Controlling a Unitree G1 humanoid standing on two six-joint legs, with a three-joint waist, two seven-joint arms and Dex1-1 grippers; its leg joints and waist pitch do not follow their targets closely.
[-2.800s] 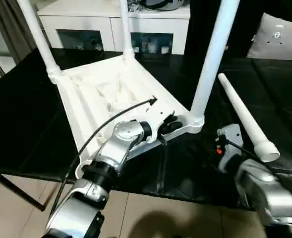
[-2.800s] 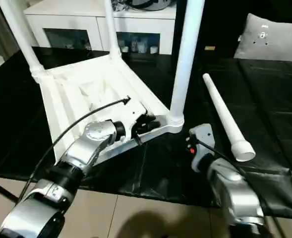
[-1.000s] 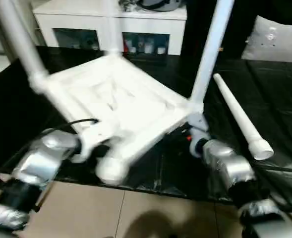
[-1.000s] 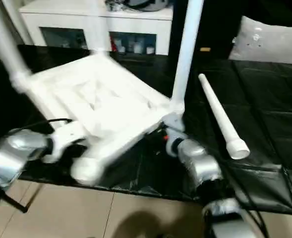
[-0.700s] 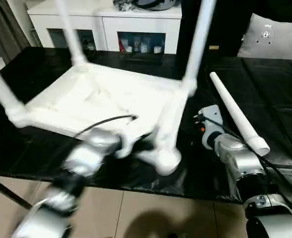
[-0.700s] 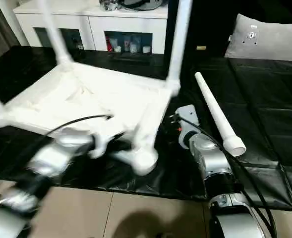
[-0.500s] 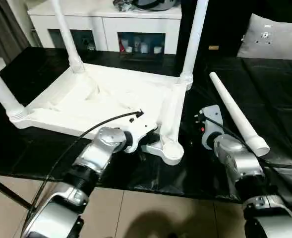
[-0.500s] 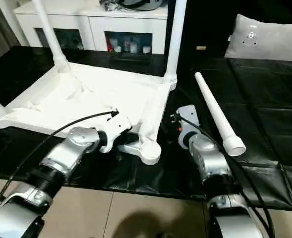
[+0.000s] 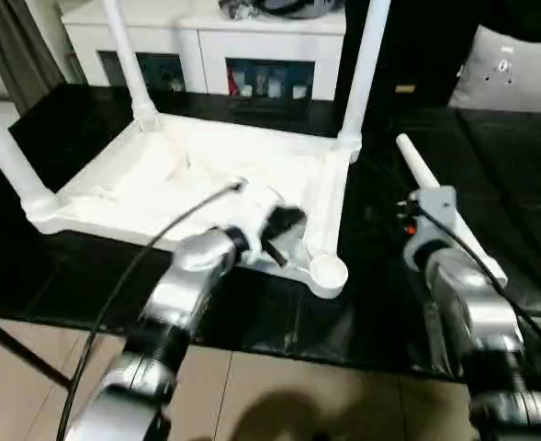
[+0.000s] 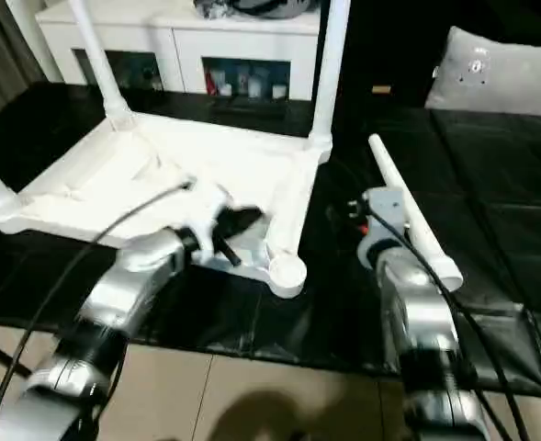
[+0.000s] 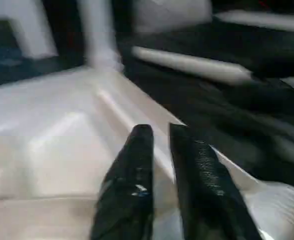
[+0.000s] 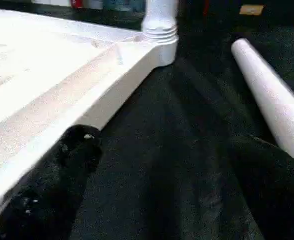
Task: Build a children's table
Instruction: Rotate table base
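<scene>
The white plastic table top (image 9: 197,188) lies upside down on a black, slightly glossy mat (image 9: 490,165), and everything else is easiest placed from it. Three smooth round legs stand upright in its corner sockets: one (image 9: 128,60) at the far left corner, one (image 9: 362,64) at the far right corner, one (image 9: 8,156) at the near left corner. The near right corner socket (image 9: 328,272) is an open ring with nothing in it.

The left gripper (image 11: 159,137) sits over the top's near edge, just inside that open socket. Its two black, finely textured fingers (image 11: 132,175) lie almost together with only a thin slit between them, and nothing shows held in that slit; I cannot tell whether their tips touch the plastic below.

The right gripper (image 9: 426,216) hangs off the right side of the top, over the mat, close to the loose fourth leg (image 10: 412,216). One dark finger (image 12: 67,170) of it shows low beside the top's side wall, and those fingers are spread well apart.

The loose leg is a long smooth taper lying on the mat to the right of the top, its thin end pointing away and its wider, collared end nearer the robot.

Beyond the top's far edge stands a white cabinet (image 9: 206,41) with glass-fronted openings, and a grey cushion (image 9: 513,69) lies far off to the right.
</scene>
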